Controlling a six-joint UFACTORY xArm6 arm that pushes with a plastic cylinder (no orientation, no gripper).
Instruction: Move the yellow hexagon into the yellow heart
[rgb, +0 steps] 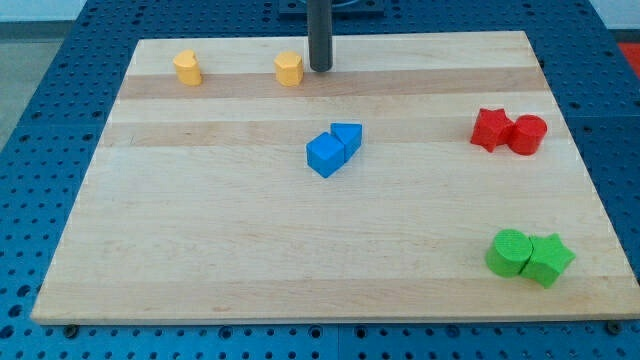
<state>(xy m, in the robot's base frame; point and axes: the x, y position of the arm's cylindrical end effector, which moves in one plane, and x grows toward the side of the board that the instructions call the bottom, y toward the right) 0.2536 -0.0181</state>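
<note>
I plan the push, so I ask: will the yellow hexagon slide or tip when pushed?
The yellow hexagon looks squat with a flat base, so it probably slides rather than tips. My tip stands at its right; an off-centre push may turn it. The wooden board looks smooth.

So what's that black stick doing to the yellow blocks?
That stick is my tip, and it sits just to the view's right of the yellow hexagon, near the board's top edge. The yellow heart waits farther to the view's left, apart from it. The blue, red and green blocks aren't involved.
</note>
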